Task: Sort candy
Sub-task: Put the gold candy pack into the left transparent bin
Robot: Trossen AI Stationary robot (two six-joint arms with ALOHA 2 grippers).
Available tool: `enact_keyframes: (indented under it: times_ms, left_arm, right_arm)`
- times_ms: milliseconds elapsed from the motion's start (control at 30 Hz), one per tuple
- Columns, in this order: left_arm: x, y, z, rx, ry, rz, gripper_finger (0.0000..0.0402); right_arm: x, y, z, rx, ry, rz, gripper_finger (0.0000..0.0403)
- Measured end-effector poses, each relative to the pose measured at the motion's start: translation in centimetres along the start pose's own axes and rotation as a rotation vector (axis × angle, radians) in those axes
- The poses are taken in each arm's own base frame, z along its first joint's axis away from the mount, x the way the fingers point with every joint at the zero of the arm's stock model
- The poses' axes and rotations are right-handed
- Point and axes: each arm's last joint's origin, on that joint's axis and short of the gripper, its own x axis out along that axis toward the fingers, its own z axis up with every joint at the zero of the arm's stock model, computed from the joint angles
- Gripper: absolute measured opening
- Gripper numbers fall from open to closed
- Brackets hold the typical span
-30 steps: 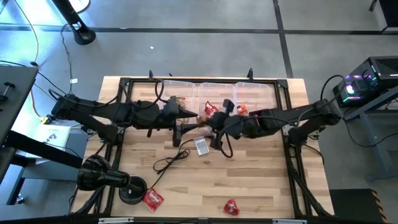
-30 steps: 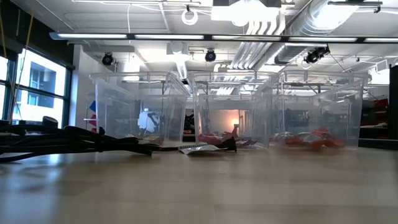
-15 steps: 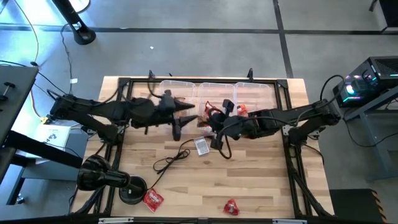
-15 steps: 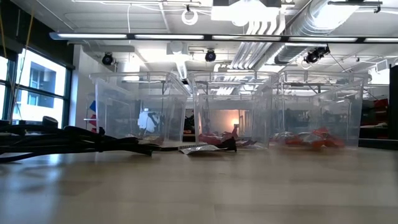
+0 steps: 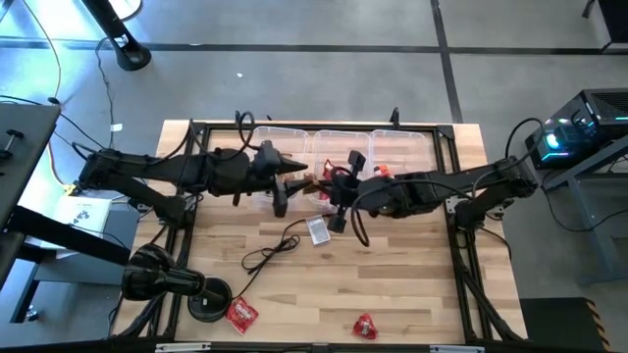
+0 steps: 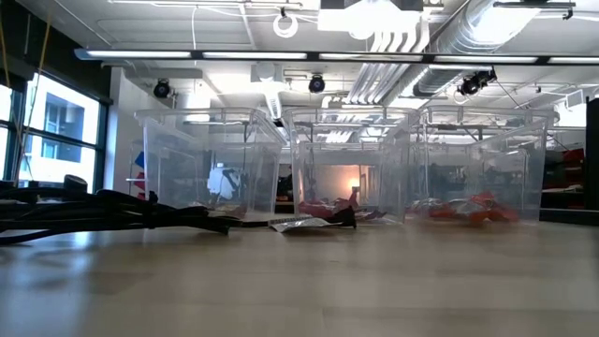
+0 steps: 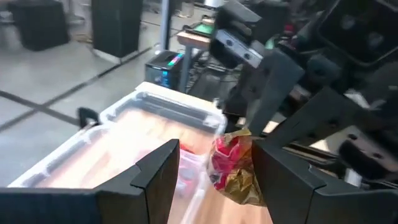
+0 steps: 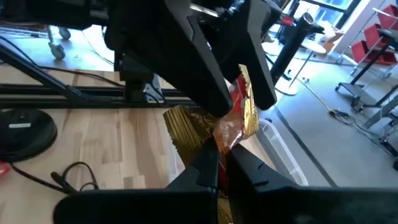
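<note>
From above, both arms meet over the back of the table (image 5: 392,294), right at the row of clear bins (image 5: 339,142). The right gripper (image 5: 329,186) pinches a red-and-gold candy (image 5: 322,182), fingers clamped tight on the wrapper, while the left gripper (image 5: 294,175) noses in beside it with its jaws apart. It looks like a hand-over, or two claws crowding one piece. Two more red candies, one near the front left (image 5: 241,313) and one at the front middle (image 5: 365,327), lie well apart from the action, and a grey tag (image 5: 318,230) with its black cable (image 5: 265,257) sits just in front of the arms.

At table height, neither gripper shows; red pieces (image 6: 463,208) rest on the floors of the middle and right-hand bins.

On the left wrist camera, the crinkled candy (image 7: 233,168) sits squarely between the left arm's two spread fingers (image 7: 155,180), not yet squeezed, with the bin's rim (image 7: 168,109) beyond.

From the right wrist, the right arm's own fingertips (image 8: 211,165) are closed on the wrapper's lower edge (image 8: 217,127), and the left arm's dark fingers (image 8: 205,68) straddle its upper part.

To do this well, I'd say the left claw should close fully on the wrapper's body before the right lets go, both holding steady.
</note>
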Motion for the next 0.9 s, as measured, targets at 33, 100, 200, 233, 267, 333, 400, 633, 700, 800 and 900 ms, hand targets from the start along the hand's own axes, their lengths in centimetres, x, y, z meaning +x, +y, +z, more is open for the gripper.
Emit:
enact_keyframes:
  times_ms: [33, 100, 200, 233, 267, 333, 400, 633, 700, 800, 900]
  left_arm:
    - [0.0, 0.0, 0.1, -0.004, 0.0, -0.025, 0.0196]
    - [0.0, -0.2, 0.2, 0.002, -0.005, -0.079, 0.0194]
    - [0.0, -0.3, 0.4, -0.003, -0.018, -0.102, 0.0164]
    - [0.0, -0.2, 0.4, -0.008, -0.016, -0.101, 0.0141]
    - [0.1, -0.1, 0.3, -0.007, -0.009, -0.098, 0.0112]
    - [0.1, -0.1, 0.3, -0.003, 0.0, -0.098, 0.0042]
    - [0.1, 0.1, 0.4, -0.002, -0.01, -0.09, 0.0021]
    - [-0.8, 2.3, 0.4, 0.051, 0.028, 0.101, 0.0007]
    - [-1.3, 3.5, 0.2, 0.069, 0.07, 0.209, 0.0006]
    - [-1.4, 5.5, -0.9, 0.084, 0.189, 0.372, 0.0004]
    - [-1.0, 8.0, -2.5, 0.049, 0.315, 0.465, 0.0003]
  right_arm:
    - [0.0, 0.0, 0.0, -0.005, 0.0, 0.002, 0.0]
    - [0.2, -0.2, 0.0, -0.003, -0.003, 0.004, 0.0]
    - [0.3, -0.4, 0.3, 0.009, -0.024, -0.005, 0.0006]
    - [0.3, -0.4, 0.4, 0.012, -0.036, -0.009, 0.0013]
    - [0.3, -0.5, 0.6, 0.019, -0.049, -0.01, 0.0023]
    - [0.3, -0.4, 0.6, 0.004, -0.059, -0.02, 0.0049]
    - [0.3, -0.5, 0.9, -0.012, -0.078, -0.045, 0.008]
    - [-0.8, -0.3, 1.0, -0.094, -0.046, -0.378, 0.0194]
    - [-1.2, -0.2, 1.0, -0.121, -0.024, -0.484, 0.0218]
    - [-1.5, 0.2, 0.8, -0.144, -0.011, -0.473, 0.0239]
    - [-1.5, 0.4, 0.4, -0.074, -0.015, -0.375, 0.0244]
